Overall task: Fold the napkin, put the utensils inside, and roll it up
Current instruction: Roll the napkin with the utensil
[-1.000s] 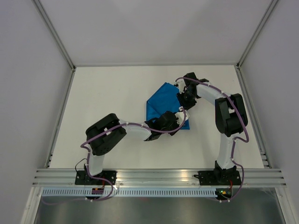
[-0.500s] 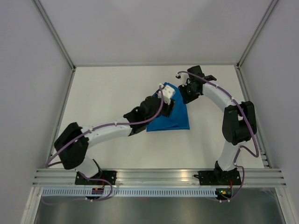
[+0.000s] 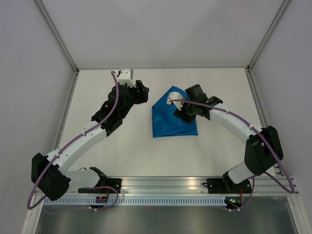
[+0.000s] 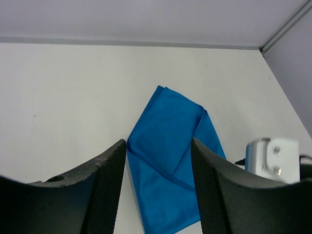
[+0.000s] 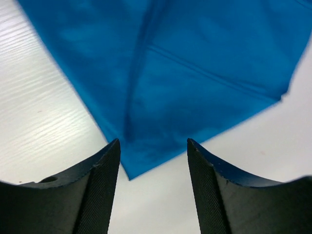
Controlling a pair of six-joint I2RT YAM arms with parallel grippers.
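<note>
The bright-blue napkin (image 3: pixel 170 119) lies folded into a rough five-sided shape right of the table's middle. It also shows in the left wrist view (image 4: pixel 170 161) and the right wrist view (image 5: pixel 185 68). My left gripper (image 3: pixel 142 92) is open and empty, raised to the left of the napkin's far corner and looking across at it (image 4: pixel 158 142). My right gripper (image 3: pixel 180 113) is open and empty, hovering over the napkin's right part, with one napkin corner between its fingers (image 5: pixel 152 142). No knife is in view.
The white table (image 3: pixel 107 146) is bounded by a metal rail (image 3: pixel 66 112) on the left and another (image 3: pixel 261 112) on the right, with grey walls behind. The right arm's white camera mount (image 4: pixel 270 153) shows beside the napkin.
My left arm has swung off the napkin to the back left and opened out. My right gripper has risen a little over the napkin's right side.
</note>
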